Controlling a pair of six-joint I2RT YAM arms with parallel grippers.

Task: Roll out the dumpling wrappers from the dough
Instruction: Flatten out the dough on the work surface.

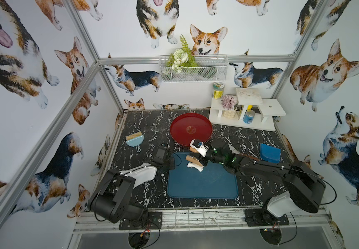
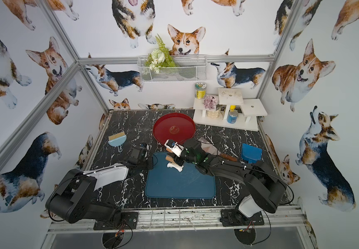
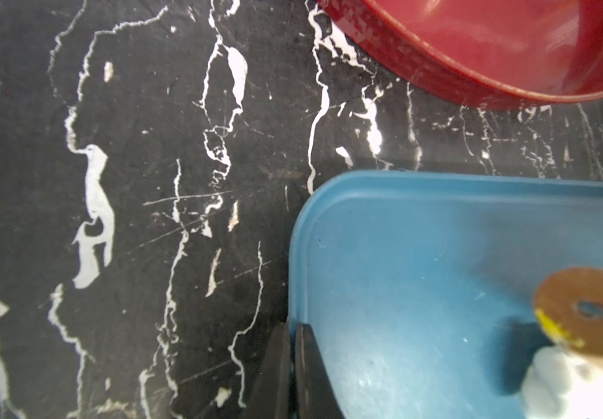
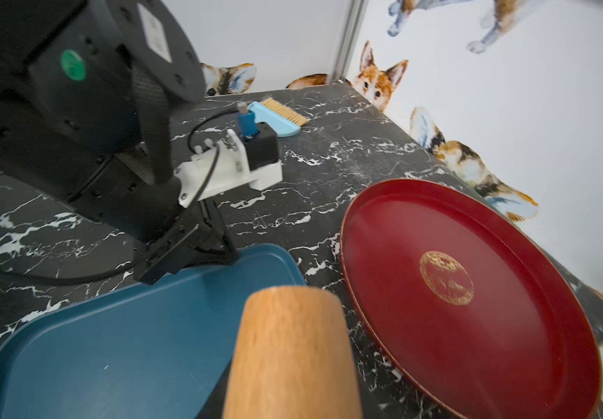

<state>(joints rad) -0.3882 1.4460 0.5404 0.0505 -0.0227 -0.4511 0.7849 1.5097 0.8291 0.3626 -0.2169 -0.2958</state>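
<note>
The soft white lump of dough (image 1: 194, 167) lies on the rectangular dark blue plastic tray (image 1: 202, 185), in its far left part, near the far rim and a little in from the left rim. The rest of the tray, toward the near and right rims, is bare. The right gripper (image 1: 202, 160) reaches in over the tray's far right corner, its fingers clamped round the tan wooden rolling pin (image 1: 192, 159). The pin's free end points toward the left arm and sits tilted over the dough. In the left wrist view the round end appears to rest on the white mass (image 3: 564, 384). The left gripper (image 1: 171, 162) is at the tray's left rim near the far corner, its black fingers (image 3: 311, 373) pinched together on that rim. The round red lacquered plate (image 1: 180, 129) sits behind the tray, with only a narrow strip of black white-veined marble tabletop (image 1: 139, 189) between their rims. A light blue hand brush (image 1: 134, 139) lies well apart on the far left, and a blue plastic scoop (image 1: 270, 153) sits near the right edge.
</note>
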